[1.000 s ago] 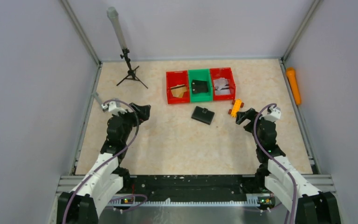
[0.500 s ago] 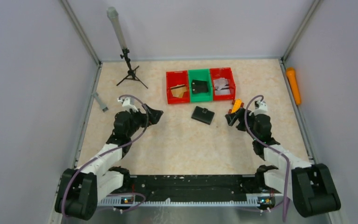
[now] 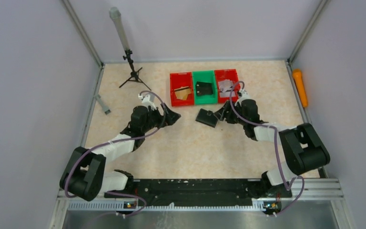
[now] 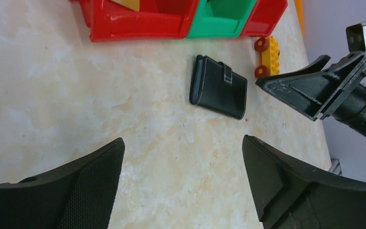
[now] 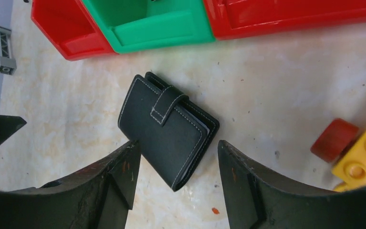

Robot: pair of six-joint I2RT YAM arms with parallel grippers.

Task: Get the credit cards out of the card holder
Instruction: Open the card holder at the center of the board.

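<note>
The card holder [image 3: 207, 117] lies shut and flat on the table just in front of the bins, with its tab fastened across the top [image 5: 169, 106]. The credit cards are hidden inside it. My right gripper [image 5: 178, 143] is open and low over the table. The card holder [image 5: 169, 129] has its near corner between the two fingers, with a gap on the right side. In the top view this gripper [image 3: 221, 114] sits at the holder's right edge. My left gripper [image 4: 182, 140] is wide open and holds nothing. It is a short way left of the card holder [image 4: 219, 88].
A red bin [image 3: 181, 89], a green bin [image 3: 204, 87] holding a small black case, and another red bin [image 3: 228, 85] stand in a row behind the holder. A yellow toy block with red wheels [image 5: 362, 157] lies right of it. A tripod [image 3: 132, 71] stands at the back left.
Both arms have stretched forward and inward toward the card holder. The right gripper's fingers have narrowed and now straddle the holder's near corner.
</note>
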